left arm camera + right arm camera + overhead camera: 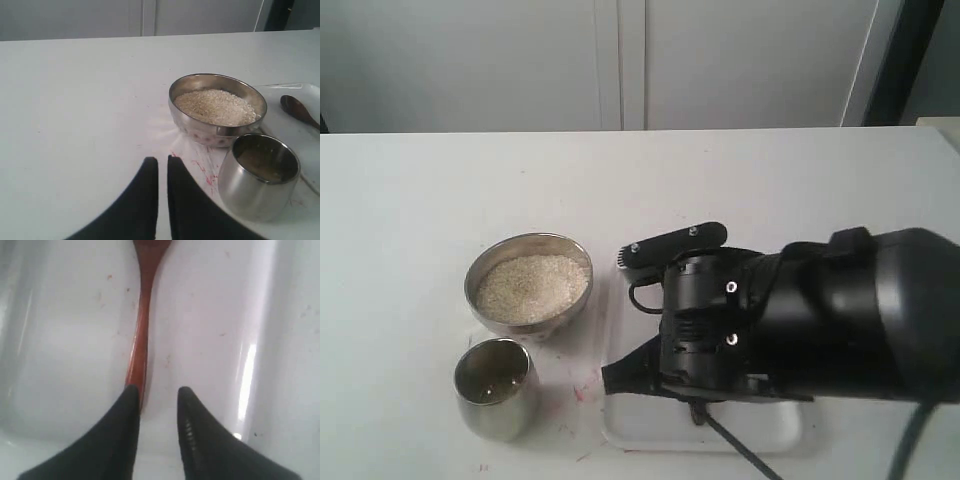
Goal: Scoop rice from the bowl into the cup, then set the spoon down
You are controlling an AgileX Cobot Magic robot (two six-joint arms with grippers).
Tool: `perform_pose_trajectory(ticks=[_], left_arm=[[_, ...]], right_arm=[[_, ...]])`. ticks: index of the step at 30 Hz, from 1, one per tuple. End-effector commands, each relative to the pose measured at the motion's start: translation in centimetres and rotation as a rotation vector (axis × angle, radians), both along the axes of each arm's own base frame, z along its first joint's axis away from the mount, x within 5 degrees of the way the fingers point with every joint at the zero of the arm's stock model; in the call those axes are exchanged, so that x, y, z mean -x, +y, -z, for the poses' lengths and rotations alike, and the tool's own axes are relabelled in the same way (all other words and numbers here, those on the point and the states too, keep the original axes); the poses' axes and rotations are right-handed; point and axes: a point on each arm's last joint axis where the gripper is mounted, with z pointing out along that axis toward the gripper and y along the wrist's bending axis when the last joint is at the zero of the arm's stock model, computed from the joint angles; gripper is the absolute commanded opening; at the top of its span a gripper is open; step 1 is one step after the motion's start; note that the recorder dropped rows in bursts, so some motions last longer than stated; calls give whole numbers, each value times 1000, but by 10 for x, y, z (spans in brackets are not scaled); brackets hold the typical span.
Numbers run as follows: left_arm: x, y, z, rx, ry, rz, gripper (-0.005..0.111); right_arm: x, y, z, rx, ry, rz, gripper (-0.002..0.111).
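The steel bowl (546,322) holds a level mass of rice (532,287) left of centre on the table. The steel cup (496,392) stands upright just in front of it, and I cannot tell what is in its dim inside. The wooden spoon (142,315) lies flat in a white tray (65,340); its scoop (296,109) shows beside the bowl (200,131) and cup (257,180). My right gripper (156,390) hovers open low over the handle's end, which runs under one fingertip. My left gripper (162,159) is slightly open and empty, above bare table near the cup.
The white tray (760,432) sits right of the bowl, mostly covered by my bulky black right arm (800,320). Red marks (202,170) stain the table between the bowl and cup. Grey cabinet doors stand behind the table's far edge.
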Motion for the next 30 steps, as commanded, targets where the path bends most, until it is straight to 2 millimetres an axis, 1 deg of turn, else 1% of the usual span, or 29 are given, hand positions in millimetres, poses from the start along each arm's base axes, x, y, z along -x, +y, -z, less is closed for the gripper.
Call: perform_pose_trajectory(ticks=[1,4,6,8,9,10,14,16,18,20,23,30], left_arm=[[0,0,-3,8,-9,7,14],[0,0,-3,8,-9,7,14],[0,0,-3,8,-9,7,14],[0,0,-3,8,-9,7,14],[0,0,-3,8,-9,7,14],[0,0,-3,8,-9,7,14],[0,0,-3,8,-9,7,14],[0,0,-3,8,-9,7,14],[0,0,-3,8,-9,7,14],[0,0,-3,8,-9,7,14],[0,0,-3,8,-9,7,14],[0,0,-3,8,-9,7,14]], right_arm=[[33,-10,-44,80,-126,-103,27],[54,-20,-55,57,-160,-171,27],[69,-30,-60,36,-176,-214,27],[87,-44,-61,8,-189,-268,27],[99,-53,-63,-37,-207,-316,27],[107,-57,-65,-78,-219,-349,27],[129,-72,-75,-261,-282,-481,27],[136,-81,-81,-340,-319,-530,27],[140,-89,-85,-376,-349,-560,27],[142,-100,-88,-394,-382,-581,27],[144,-109,-92,-402,-419,-612,27],[147,-118,-98,-446,-444,-601,27]])
